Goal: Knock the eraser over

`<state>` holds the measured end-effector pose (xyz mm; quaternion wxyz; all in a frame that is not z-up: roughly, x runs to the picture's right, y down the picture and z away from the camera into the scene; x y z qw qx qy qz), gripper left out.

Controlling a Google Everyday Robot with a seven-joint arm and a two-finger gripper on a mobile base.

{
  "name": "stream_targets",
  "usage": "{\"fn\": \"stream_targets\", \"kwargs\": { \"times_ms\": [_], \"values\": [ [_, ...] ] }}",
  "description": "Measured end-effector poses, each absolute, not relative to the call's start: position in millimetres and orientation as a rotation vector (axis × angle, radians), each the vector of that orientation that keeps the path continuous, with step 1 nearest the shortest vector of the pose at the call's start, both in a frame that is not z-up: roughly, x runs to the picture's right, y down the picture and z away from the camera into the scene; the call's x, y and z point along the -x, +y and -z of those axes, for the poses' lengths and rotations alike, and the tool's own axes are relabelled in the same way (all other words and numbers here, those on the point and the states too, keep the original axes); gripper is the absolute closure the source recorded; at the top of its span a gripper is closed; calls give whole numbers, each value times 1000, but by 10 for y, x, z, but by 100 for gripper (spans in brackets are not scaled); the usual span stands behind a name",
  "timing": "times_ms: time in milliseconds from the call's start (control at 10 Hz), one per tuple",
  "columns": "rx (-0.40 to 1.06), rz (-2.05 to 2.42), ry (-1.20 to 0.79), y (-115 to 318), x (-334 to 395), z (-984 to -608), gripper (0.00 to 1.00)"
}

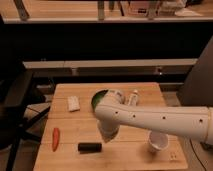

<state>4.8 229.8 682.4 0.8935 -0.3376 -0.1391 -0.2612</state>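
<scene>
The eraser [90, 146], a small black block, lies flat on its long side near the front edge of the wooden table [75, 125]. My gripper [108, 136] hangs at the end of the white arm, just right of and slightly above the eraser. The arm crosses in from the right and covers much of the table's middle.
A green bowl [97, 100] sits behind the arm, mostly hidden by it. A flat white block [73, 103] lies at the back left. An orange carrot-like piece [55, 138] lies at the front left. A white cup [158, 142] stands front right, and a small bottle [134, 96] at the back.
</scene>
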Motion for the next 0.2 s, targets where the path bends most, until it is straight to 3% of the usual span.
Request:
{"fn": "stream_targets", "kwargs": {
  "times_ms": [200],
  "values": [
    [694,563,-296,2287,107,-6837,98]
  ]
}}
